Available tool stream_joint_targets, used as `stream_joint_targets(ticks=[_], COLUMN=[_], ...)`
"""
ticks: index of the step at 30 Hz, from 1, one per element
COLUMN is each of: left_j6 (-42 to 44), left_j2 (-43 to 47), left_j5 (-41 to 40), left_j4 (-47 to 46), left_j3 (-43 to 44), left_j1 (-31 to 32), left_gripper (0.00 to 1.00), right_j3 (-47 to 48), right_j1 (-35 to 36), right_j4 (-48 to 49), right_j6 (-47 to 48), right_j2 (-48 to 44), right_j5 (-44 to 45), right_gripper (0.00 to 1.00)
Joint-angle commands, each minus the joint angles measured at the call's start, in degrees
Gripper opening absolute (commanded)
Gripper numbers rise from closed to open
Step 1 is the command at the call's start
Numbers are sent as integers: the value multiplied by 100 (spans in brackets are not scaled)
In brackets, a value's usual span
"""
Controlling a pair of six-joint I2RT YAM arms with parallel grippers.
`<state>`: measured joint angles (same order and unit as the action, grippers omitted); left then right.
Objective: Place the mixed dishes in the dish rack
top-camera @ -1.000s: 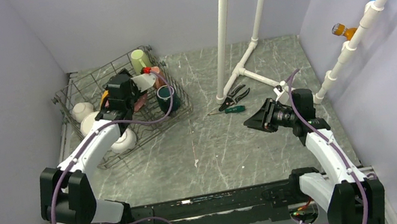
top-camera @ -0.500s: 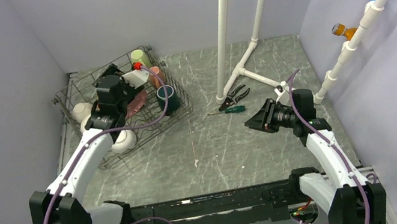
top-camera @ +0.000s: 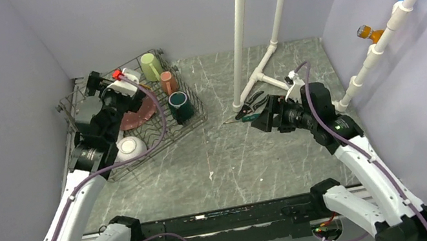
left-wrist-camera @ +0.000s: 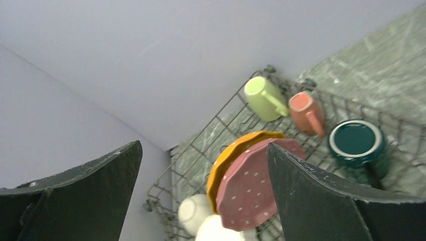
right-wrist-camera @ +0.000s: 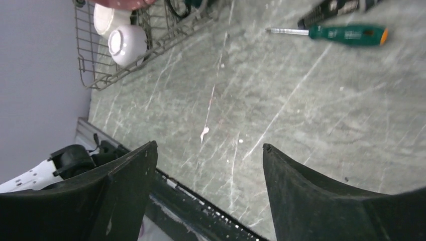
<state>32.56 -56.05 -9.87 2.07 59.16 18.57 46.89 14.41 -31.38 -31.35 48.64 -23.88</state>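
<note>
Left pincer (left-wrist-camera: 203, 145) noted released, fingers spread wide, nothing held; it is raised over the dish rack (top-camera: 166, 125). Inside the rack are recorded a pale green mug (left-wrist-camera: 261, 93), pink mug (left-wrist-camera: 306, 113), dark teal mug (left-wrist-camera: 356, 143), orange plate (left-wrist-camera: 236, 155) and pink dotted plate (left-wrist-camera: 251, 186) on edge, and a white bowl (top-camera: 130, 147). Right pincer (right-wrist-camera: 208, 145) released, empty, above the surface (right-wrist-camera: 301, 125) near the green screwdriver (right-wrist-camera: 346, 34).

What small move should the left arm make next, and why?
Probably lift the left arm up and back, clear of the dark grey wire dish rack. Its jaws stand open and empty above the pink white-dotted scalloped plate, and no dish shows on the green marbled table outside the rack.
</note>
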Motion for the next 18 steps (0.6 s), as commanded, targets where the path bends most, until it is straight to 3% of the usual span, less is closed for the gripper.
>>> stream_joint_targets(ticks=[1, 9, 18], left_j6=[-1120, -3090, -3618], left_j2=[363, 815, 1866], left_j5=[621, 1241, 1552], left_j4=[267, 1402, 1801], left_j3=[391, 1551, 1978], left_j1=[7, 7, 7], left_gripper=[100, 99, 99], right_j3=[933, 2436, 3569], right_j1=[423, 444, 455], right_j4=[-619, -1187, -1176], right_j6=[463, 1087, 1485], right_j2=[-211, -352, -741], right_j5=[1479, 2368, 3264], right_gripper=[82, 98, 100])
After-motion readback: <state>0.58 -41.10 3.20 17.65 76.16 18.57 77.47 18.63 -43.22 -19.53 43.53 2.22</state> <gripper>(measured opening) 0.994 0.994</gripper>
